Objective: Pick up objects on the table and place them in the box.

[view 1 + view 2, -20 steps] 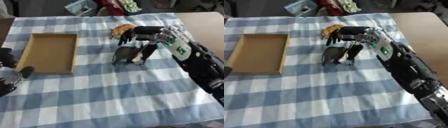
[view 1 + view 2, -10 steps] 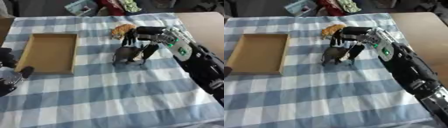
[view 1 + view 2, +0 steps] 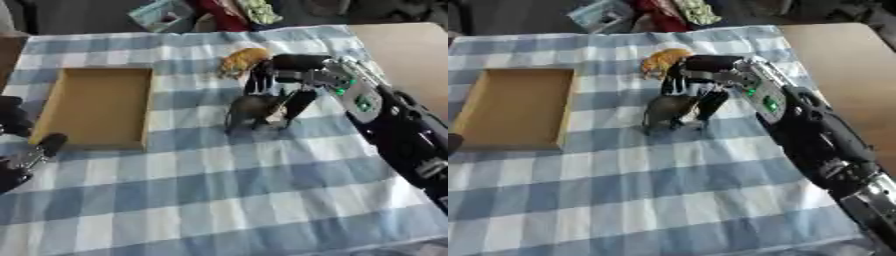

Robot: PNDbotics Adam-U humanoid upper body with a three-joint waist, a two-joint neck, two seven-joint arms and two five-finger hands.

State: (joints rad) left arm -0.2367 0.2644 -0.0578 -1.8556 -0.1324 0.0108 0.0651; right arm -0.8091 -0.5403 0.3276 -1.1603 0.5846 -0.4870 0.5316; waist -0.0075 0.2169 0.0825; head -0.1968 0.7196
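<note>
A grey toy animal stands on the blue-checked cloth, right of the box. My right hand comes in from the right and hangs over the toy's back. Its fingers are curled down on the toy's far side, and another digit presses its near right flank. An orange-yellow toy lies just behind the hand. The shallow cardboard box sits at the left with nothing inside. My left hand hovers above the table at the left edge, fingers relaxed and holding nothing.
The checked cloth covers most of the table, with bare wood at the right. A teal packet and red and green items lie beyond the far edge.
My right hand has sunk a little lower over the grey toy, and its fingers have drawn in round it. The toy stands where it was. The left hand is unmoved.
</note>
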